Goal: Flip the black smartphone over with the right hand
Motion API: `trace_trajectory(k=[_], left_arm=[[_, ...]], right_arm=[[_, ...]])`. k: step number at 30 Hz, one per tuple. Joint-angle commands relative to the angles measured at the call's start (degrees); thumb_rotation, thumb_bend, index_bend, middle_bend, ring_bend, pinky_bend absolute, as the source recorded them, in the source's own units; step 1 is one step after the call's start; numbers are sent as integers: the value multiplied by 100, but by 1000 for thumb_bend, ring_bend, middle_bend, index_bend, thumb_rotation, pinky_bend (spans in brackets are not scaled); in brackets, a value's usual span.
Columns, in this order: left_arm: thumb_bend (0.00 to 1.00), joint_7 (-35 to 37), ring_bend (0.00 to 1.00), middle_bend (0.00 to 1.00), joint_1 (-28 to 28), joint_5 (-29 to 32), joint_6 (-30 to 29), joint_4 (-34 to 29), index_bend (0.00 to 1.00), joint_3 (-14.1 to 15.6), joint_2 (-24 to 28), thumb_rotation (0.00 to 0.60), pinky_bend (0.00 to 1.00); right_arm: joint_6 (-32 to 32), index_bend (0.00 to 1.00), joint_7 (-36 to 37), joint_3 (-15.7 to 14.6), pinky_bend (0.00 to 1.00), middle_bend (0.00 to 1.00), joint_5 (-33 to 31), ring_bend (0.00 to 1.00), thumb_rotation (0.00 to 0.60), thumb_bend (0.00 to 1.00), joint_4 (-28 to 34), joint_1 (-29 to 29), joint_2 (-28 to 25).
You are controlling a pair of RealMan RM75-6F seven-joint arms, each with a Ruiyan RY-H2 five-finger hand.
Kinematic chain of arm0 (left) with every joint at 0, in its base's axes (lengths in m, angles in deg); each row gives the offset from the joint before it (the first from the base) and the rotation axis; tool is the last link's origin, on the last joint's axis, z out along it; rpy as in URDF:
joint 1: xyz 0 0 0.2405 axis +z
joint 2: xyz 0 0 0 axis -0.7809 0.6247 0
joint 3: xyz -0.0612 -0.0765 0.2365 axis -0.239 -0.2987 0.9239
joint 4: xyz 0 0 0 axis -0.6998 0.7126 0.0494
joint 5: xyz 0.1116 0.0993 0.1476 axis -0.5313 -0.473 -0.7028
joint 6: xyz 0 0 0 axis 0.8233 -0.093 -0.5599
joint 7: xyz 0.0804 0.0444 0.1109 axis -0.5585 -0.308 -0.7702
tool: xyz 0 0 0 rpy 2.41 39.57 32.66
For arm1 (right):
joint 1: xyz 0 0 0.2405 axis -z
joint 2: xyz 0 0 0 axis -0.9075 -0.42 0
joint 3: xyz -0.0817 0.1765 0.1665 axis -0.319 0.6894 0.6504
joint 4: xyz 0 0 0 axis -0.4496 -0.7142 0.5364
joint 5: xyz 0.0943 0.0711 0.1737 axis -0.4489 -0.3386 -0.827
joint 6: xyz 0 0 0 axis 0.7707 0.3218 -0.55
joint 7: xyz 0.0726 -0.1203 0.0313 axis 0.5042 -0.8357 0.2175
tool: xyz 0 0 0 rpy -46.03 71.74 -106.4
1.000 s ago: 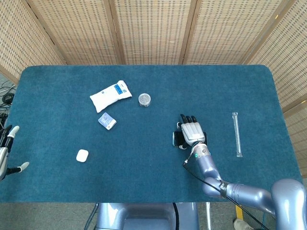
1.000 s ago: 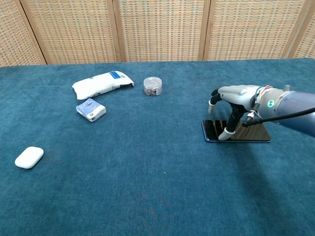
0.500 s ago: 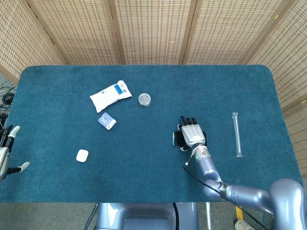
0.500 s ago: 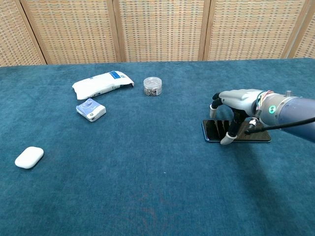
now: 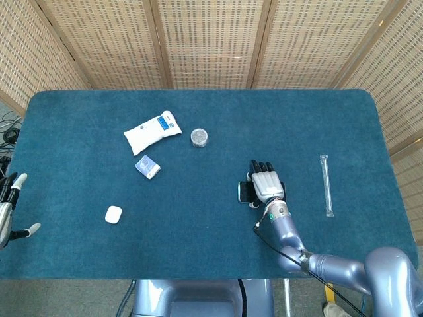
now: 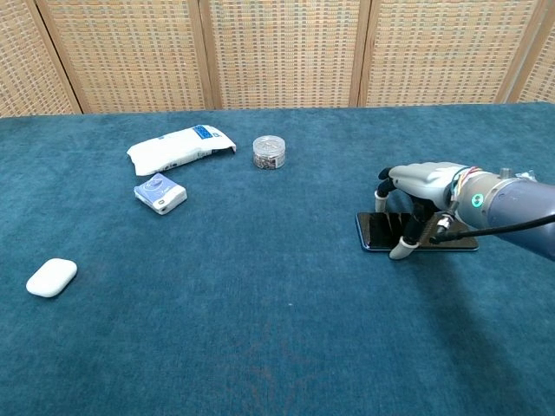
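Phone: flat black glass smartphone [image 6: 416, 232] lies flat on teal felt tabletop [image 5: 198, 218], right of centre.
Right hand [image 6: 422, 192]: arched over phone, fingers apart, thumb tip at near edge; nothing lifted.
Left hand [image 5: 8, 210]: at table edge, fingers apart, holding nothing.
Risk: fingertips likely skid on glass, pushing phone instead of raising an edge.

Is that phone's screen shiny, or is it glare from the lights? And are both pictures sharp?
In the chest view the black smartphone mirrors the right hand above it, so it is gloss rather than a bright glare spot; a soft shadow lies on the table under the hand. In the head view the light is even, the phone mostly hidden. Both views look sharp, without evident blur.
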Motion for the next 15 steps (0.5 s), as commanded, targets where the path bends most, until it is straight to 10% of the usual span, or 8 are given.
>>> trace_trajectory(k=[1, 15], left_arm=[[0, -2, 0, 0, -6, -3, 12, -3, 0, 8, 3, 600, 0], [0, 63, 0, 0, -11, -25, 17, -24, 0, 30, 36, 600, 0]], right_arm=[[7, 556, 27, -3, 0, 0, 43, 0, 600, 260, -5, 9, 5], [192, 594, 573, 62, 0, 0, 827, 0, 600, 346, 375, 179, -227]])
